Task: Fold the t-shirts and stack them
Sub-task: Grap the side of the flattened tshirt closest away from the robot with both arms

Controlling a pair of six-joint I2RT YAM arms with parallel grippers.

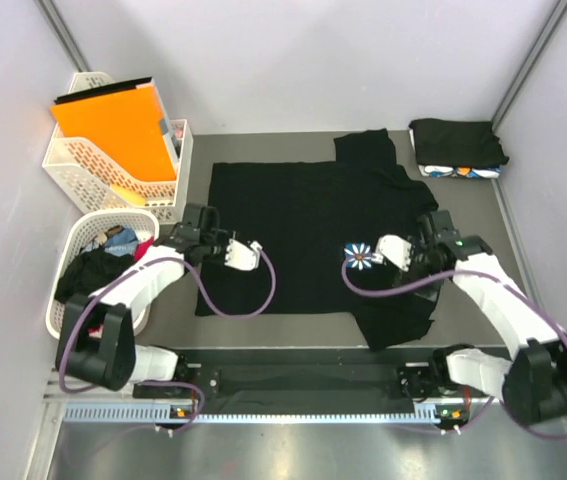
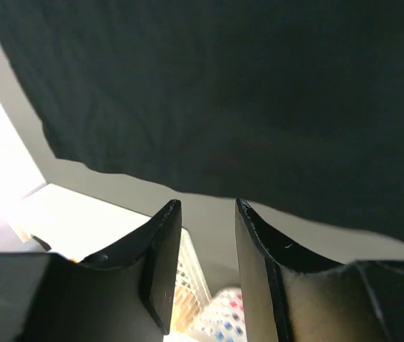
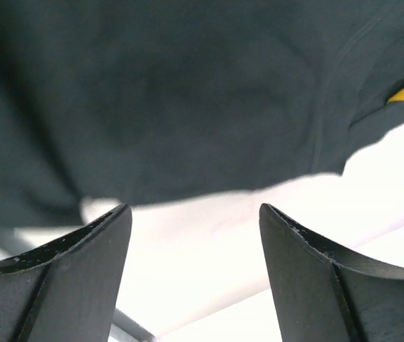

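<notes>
A black t-shirt (image 1: 303, 225) lies spread flat on the grey table, with a small white-and-blue flower print (image 1: 361, 255) near its right side. One sleeve (image 1: 366, 146) points to the back, and a flap (image 1: 395, 315) hangs toward the front. My left gripper (image 1: 200, 222) is at the shirt's left edge, open by a narrow gap and holding nothing. In the left wrist view the left gripper (image 2: 207, 203) has the black cloth (image 2: 244, 92) beyond it. My right gripper (image 1: 431, 232) is over the shirt's right side. It (image 3: 194, 208) is wide open and empty, with dark cloth (image 3: 173, 92) beyond.
A folded stack of black shirts (image 1: 458, 143) on a white-blue patterned one (image 1: 463, 172) sits at the back right. A white lattice basket (image 1: 68, 310) of loose clothes stands at the left. Behind it, another basket (image 1: 83, 165) holds an orange folder (image 1: 113, 130).
</notes>
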